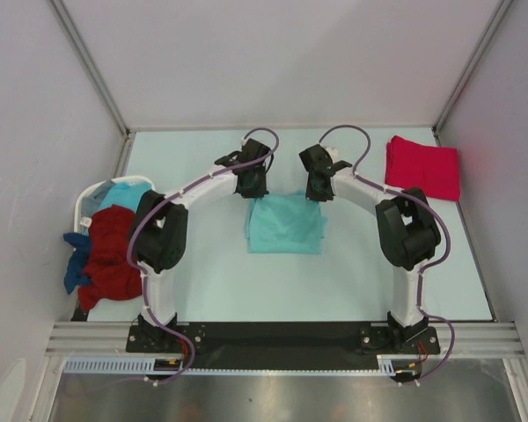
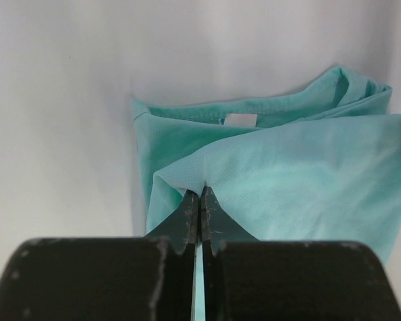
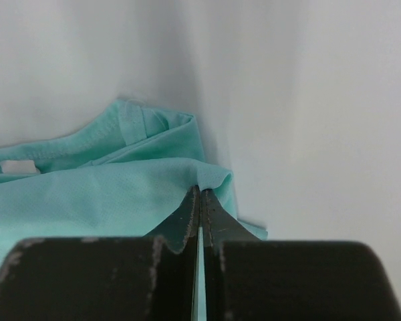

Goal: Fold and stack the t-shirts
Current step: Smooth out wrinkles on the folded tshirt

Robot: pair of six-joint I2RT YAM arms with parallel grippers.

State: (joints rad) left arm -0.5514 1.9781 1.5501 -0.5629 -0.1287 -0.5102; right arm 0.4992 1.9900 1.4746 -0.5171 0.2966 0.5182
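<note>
left hand (image 2: 200, 194): closed, pinching far-left fold of teal t-shirt (image 1: 286, 226) | right hand (image 3: 199, 190): closed, pinching its far-right fold | teal t-shirt: partly folded, flat at centre of tabletop (image 1: 211, 290)

One t-shirt (image 1: 286, 226) lies between basket (image 1: 82, 203) and folded shirt (image 1: 423, 167).

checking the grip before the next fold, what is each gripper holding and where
Both hold the light teal t-shirt by its top layer's edge: left gripper near the far left corner, right gripper near the far right corner.
</note>
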